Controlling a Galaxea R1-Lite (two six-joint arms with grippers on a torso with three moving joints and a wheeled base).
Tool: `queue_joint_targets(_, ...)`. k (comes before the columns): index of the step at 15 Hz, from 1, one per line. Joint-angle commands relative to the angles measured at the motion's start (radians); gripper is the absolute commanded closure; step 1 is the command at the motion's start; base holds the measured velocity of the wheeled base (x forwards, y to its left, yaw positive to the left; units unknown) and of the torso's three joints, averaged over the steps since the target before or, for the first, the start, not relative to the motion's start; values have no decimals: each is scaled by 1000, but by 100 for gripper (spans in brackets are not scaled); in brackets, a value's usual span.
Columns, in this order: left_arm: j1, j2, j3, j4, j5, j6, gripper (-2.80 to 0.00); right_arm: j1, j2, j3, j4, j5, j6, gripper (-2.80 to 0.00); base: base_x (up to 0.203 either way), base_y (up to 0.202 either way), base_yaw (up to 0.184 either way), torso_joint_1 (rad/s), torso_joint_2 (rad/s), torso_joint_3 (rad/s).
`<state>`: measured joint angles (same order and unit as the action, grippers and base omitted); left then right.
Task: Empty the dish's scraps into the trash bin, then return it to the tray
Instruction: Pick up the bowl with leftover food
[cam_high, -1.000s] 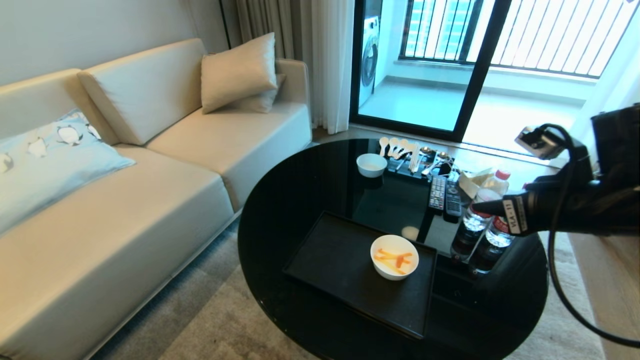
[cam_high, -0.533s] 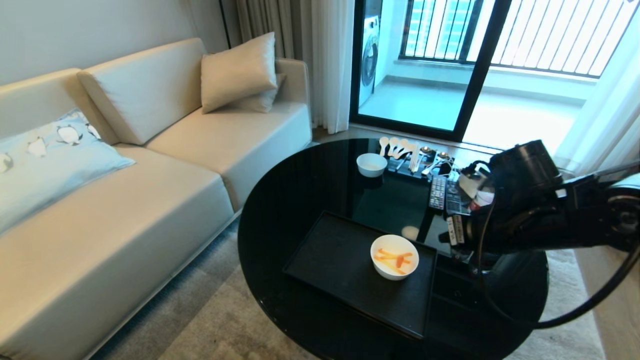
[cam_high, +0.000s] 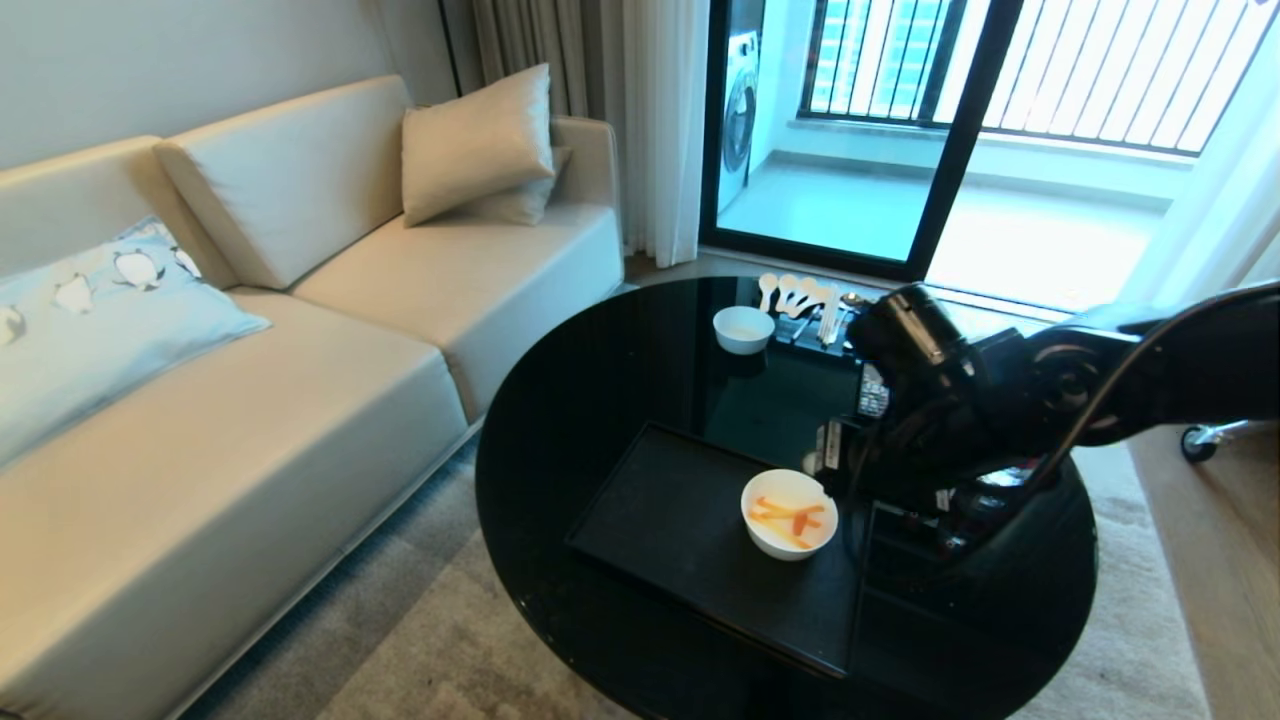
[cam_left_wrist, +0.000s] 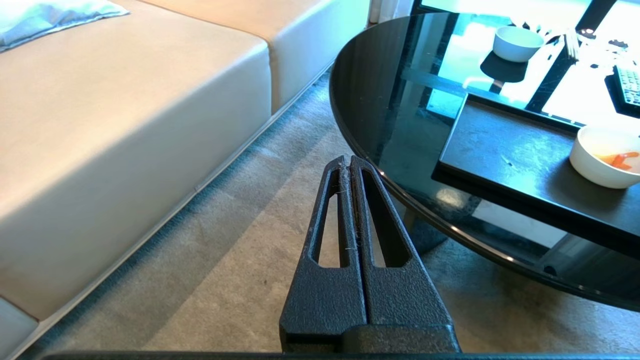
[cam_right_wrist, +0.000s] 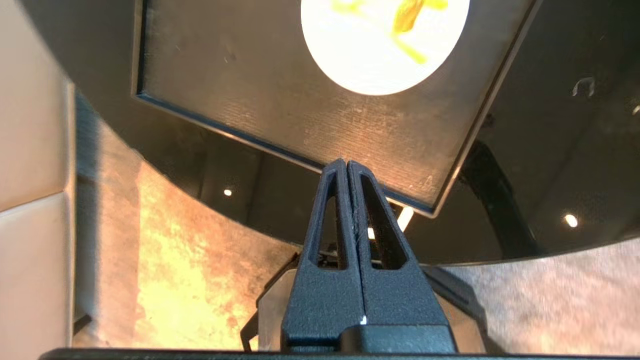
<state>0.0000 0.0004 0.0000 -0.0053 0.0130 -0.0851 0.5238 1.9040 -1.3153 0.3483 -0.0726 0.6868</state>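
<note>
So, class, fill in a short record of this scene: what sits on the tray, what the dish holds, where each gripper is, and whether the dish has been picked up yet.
surface: round black glass table
tray: flat matte black rectangular tray on the table
dish: plain white round bowl resting on the tray near one corner
scraps: thin orange carrot-like strips inside the bowl
right gripper: shut, empty, above the tray beside the bowl
left gripper: shut, empty, over the carpet beside the table
trash bin: not in view
picked up: not yet
</note>
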Motion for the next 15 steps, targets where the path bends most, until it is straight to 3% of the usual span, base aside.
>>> queue_joint_targets(1, 0, 0, 0, -1, 1, -1, 0, 19, 111, -72, 12, -41, 14, 0, 0, 0, 0, 0, 0, 0)
queue_joint_targets(6, 0, 0, 0, -1, 1, -1, 0, -15, 210, -145, 25, -61, 17, 0, 0, 0, 0, 0, 0, 0)
queue_joint_targets(7, 0, 0, 0, -1, 1, -1, 0, -29, 210, -145, 31, -61, 16, -280, 0, 0, 0, 0, 0, 0)
queue_joint_targets(15, 0, 0, 0, -1, 1, -1, 0, -94, 244, -136, 77, -102, 17, -280, 0, 0, 0, 0, 0, 0)
